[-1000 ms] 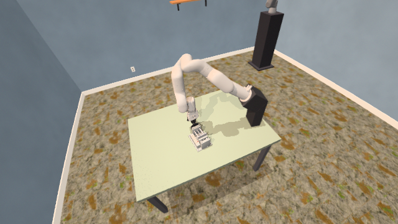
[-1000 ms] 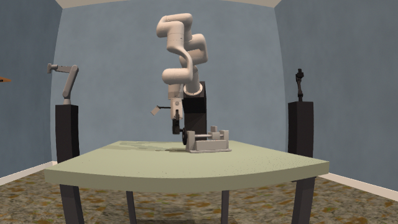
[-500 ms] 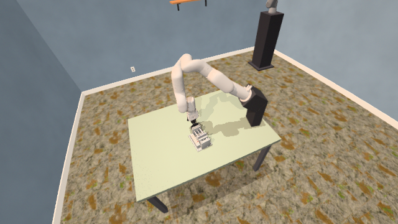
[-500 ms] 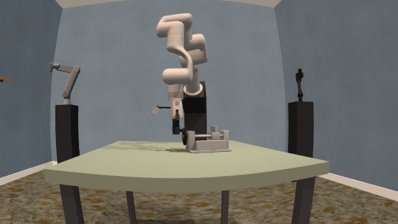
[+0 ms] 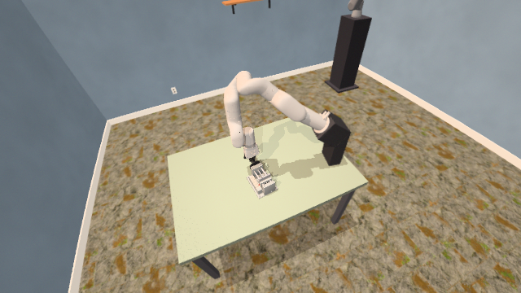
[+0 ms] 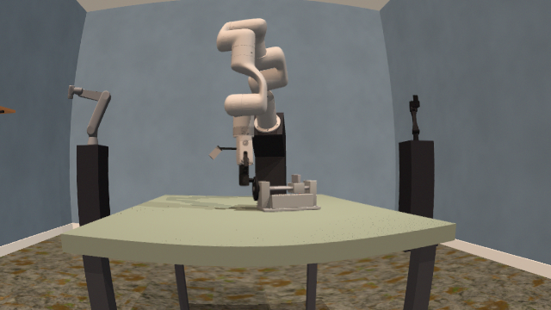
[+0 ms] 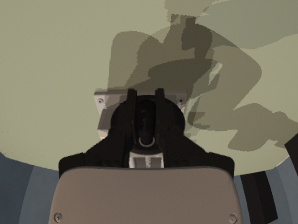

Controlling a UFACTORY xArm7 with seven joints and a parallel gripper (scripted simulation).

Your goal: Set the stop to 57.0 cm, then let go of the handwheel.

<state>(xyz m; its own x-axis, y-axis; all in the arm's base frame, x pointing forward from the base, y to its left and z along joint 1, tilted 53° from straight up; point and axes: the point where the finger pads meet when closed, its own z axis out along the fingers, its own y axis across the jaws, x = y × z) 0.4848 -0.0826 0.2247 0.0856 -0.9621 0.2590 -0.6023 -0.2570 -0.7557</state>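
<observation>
Claw (image 6: 245,178) is clamped on the handwheel (image 6: 256,189); black pedestals (image 6: 92,181) stand well apart from the table (image 6: 258,241).

Handwheel (image 6: 256,189) mostly behind fingers (image 6: 244,176)

Your arm (image 6: 251,52) is a chain of smooth, rounded off-white links with fat cylindrical joints and thin dark seams where the segments meet. Its foot is a pale ring set on a black box pedestal (image 5: 339,140). Near the wrist the casing narrows to a short white cuff, and a small grey tab (image 6: 214,152) sticks out sideways on a thin dark rod. The hand (image 7: 145,137) is black, with two blunt fingers. From the wrist camera you see a flat brownish-grey plate (image 7: 147,212) with small screws at its corners.
</observation>
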